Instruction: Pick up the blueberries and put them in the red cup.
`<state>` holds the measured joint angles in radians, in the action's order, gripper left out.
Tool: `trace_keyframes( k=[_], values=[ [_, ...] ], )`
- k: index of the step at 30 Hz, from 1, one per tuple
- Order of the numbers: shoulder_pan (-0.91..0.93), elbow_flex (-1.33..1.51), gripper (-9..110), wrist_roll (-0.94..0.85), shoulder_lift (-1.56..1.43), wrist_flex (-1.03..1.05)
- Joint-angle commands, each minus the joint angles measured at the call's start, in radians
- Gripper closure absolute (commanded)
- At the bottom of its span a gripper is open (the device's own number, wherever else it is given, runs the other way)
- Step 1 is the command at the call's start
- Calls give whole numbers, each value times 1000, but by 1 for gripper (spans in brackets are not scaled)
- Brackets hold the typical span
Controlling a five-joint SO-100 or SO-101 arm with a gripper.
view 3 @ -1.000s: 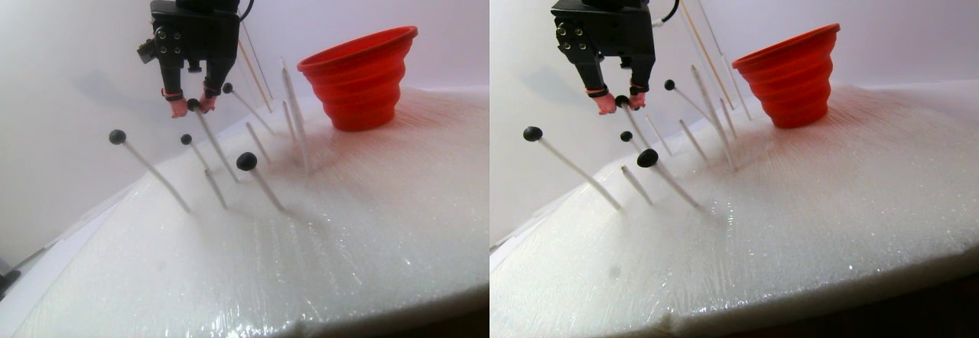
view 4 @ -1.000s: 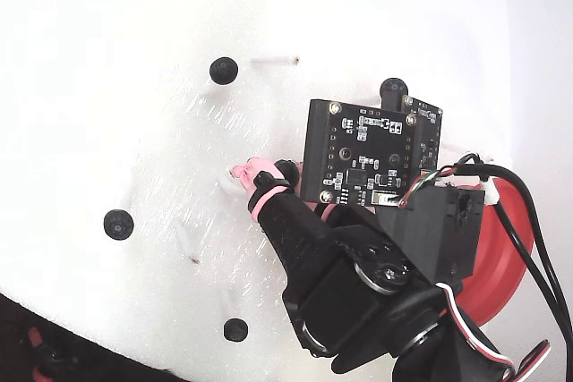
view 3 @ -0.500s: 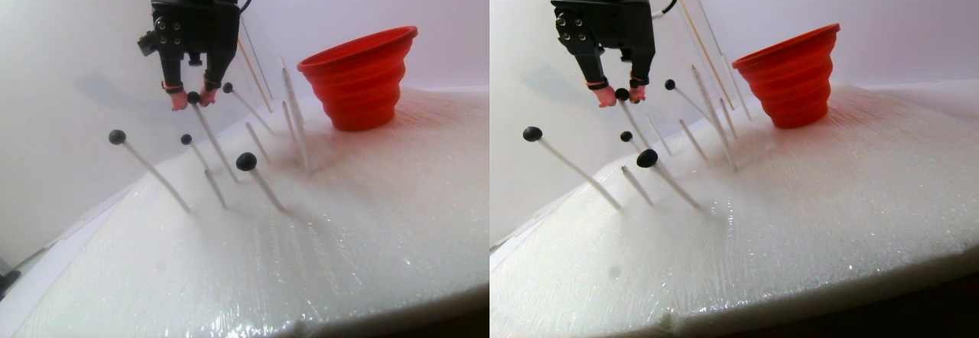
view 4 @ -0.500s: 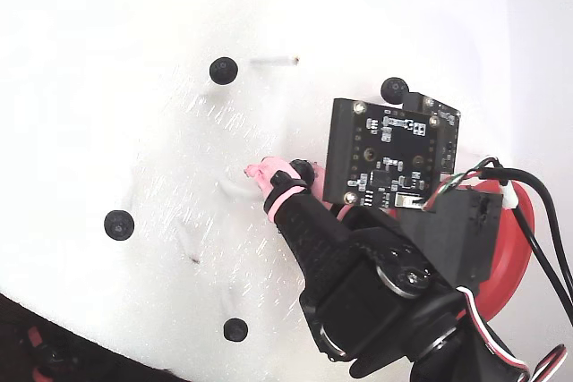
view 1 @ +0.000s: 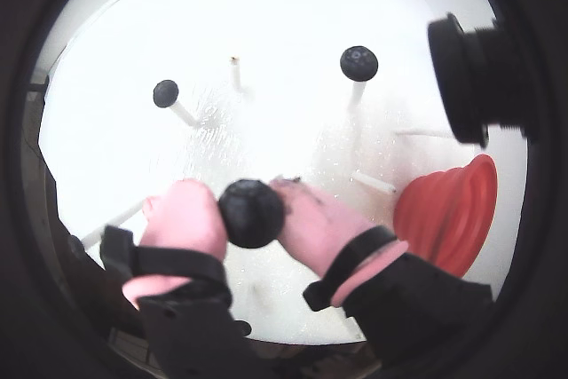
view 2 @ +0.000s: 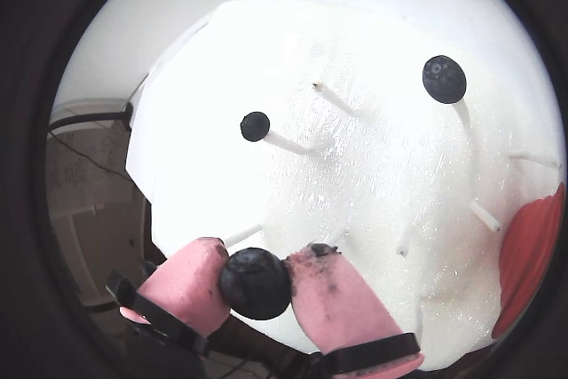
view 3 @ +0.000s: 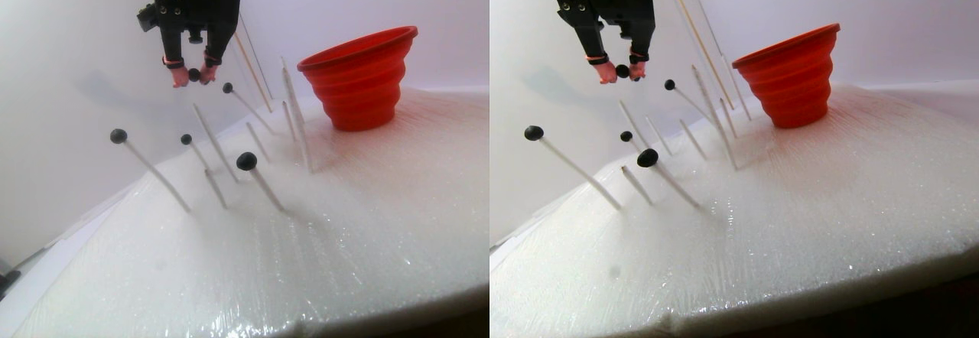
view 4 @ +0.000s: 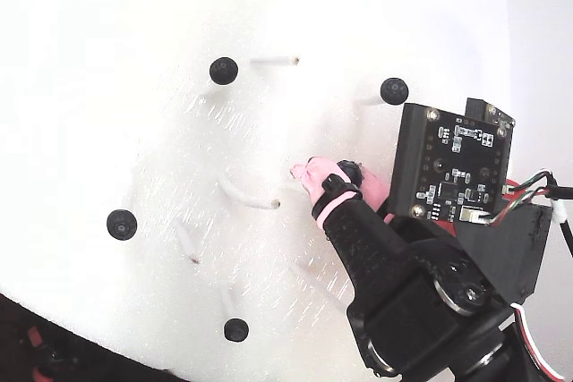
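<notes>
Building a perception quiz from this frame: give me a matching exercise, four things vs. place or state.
Things:
1. held blueberry
2. red cup
3. gripper
4. largest blueberry on a peg

Places or states:
A. standing on the white foam, wide rim up
B. pinched between pink fingertips, off its peg
C. raised above the pegs, shut
D. nearest peg top in the stereo pair view

Pairs: 1-B, 2-A, 3-C, 4-D

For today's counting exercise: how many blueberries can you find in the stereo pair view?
5. One is pinched in the gripper, lifted off its peg. Four sit on white pegs: far left, middle, nearest, and behind the gripper. None seems hidden.
</notes>
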<state>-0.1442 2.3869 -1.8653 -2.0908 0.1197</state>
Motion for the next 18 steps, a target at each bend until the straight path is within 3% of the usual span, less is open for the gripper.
trace_keyframes(
  k=[1, 18],
  values=[
    [3, -21, 91, -8, -115, 26],
    [109, 11, 91, -37, -235, 158]
  ],
)
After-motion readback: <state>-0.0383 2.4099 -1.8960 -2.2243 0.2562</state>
